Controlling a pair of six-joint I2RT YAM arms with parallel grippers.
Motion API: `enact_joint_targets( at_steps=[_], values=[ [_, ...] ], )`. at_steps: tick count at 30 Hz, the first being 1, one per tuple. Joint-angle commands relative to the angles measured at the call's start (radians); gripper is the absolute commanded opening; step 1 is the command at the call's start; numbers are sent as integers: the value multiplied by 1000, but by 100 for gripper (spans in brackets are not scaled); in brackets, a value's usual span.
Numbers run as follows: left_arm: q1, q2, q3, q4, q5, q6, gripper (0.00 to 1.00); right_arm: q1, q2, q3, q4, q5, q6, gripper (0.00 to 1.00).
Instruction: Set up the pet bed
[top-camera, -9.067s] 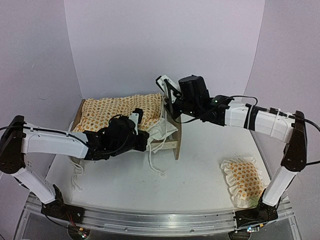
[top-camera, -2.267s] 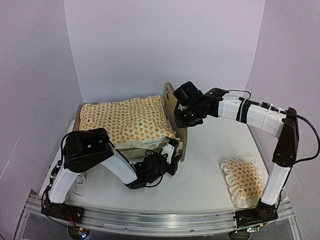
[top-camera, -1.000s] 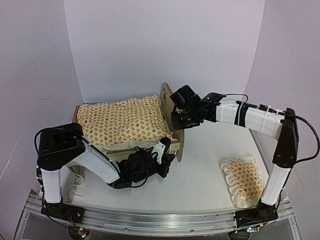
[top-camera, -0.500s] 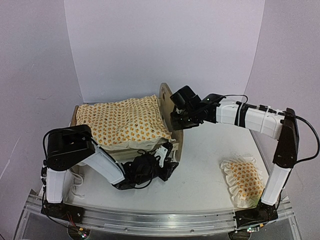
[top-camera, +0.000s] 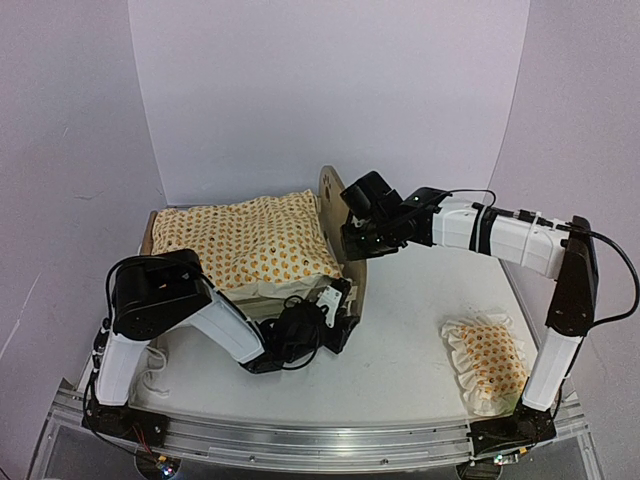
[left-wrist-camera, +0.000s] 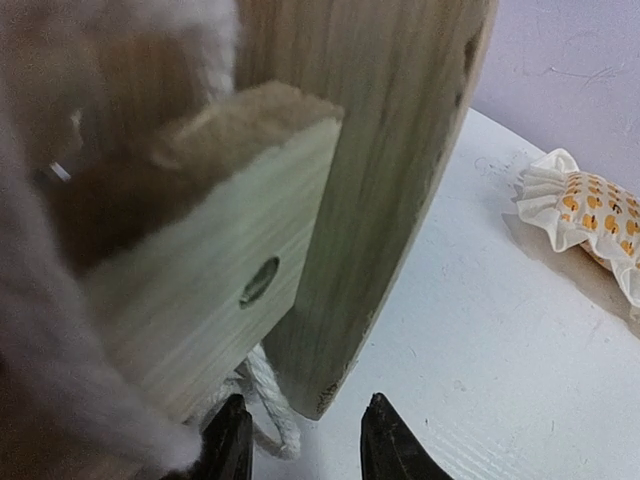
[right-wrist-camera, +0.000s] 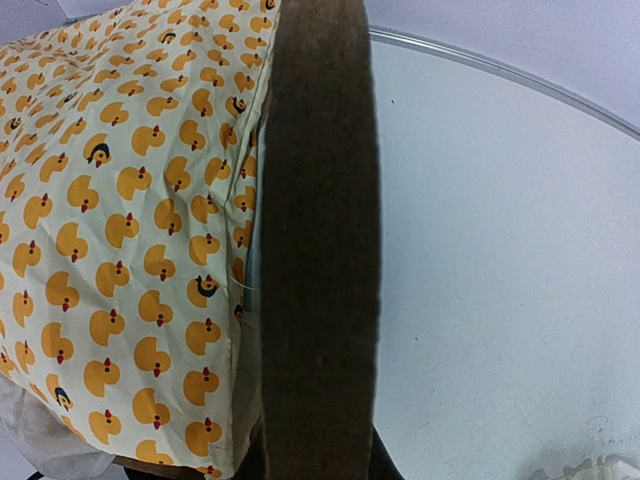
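Observation:
The pet bed stands at the back left; its light-wood right end board (top-camera: 331, 197) rises above the orange-patterned quilt (top-camera: 240, 240) that covers it. The mattress is hidden. My right gripper (top-camera: 349, 238) is shut on the end board's top edge, which fills the right wrist view (right-wrist-camera: 320, 250) beside the quilt (right-wrist-camera: 130, 200). My left gripper (top-camera: 338, 320) is low at the bed's front right corner. In the left wrist view it (left-wrist-camera: 308, 445) is open, with the end board's bottom corner (left-wrist-camera: 325, 385) and a white cord (left-wrist-camera: 272, 398) between its fingers.
The small ruffled pillow (top-camera: 490, 362) lies on the table at the front right and also shows in the left wrist view (left-wrist-camera: 585, 205). White cords (top-camera: 155, 362) trail on the table at the front left of the bed. The purple walls stand close behind.
My left arm has come off the quilt and down to the table in front of the bed, then shifted right to the end board's foot. The right gripper stays on the end board.

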Motion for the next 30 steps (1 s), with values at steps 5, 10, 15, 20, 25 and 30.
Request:
enact_joint_targets(
  at_steps=[5,10,15,20,25,30],
  values=[
    [33,57,66,-4,12,-6,20,21,-122,100,206,-87,40,0],
    [31,-65,-6,-43,91,-15,0,20,-107,91,225,-21,18,0],
    [32,-242,-105,-84,283,-131,0,17,-52,84,264,58,-62,0],
    [29,-356,-167,-106,410,-227,0,14,-44,57,285,55,-111,0],
    [29,-396,-138,-125,563,-239,0,5,-58,36,226,-8,-235,23],
    [64,-392,-94,-180,593,-289,0,-8,-253,-54,-62,-110,-258,65]
  ],
)
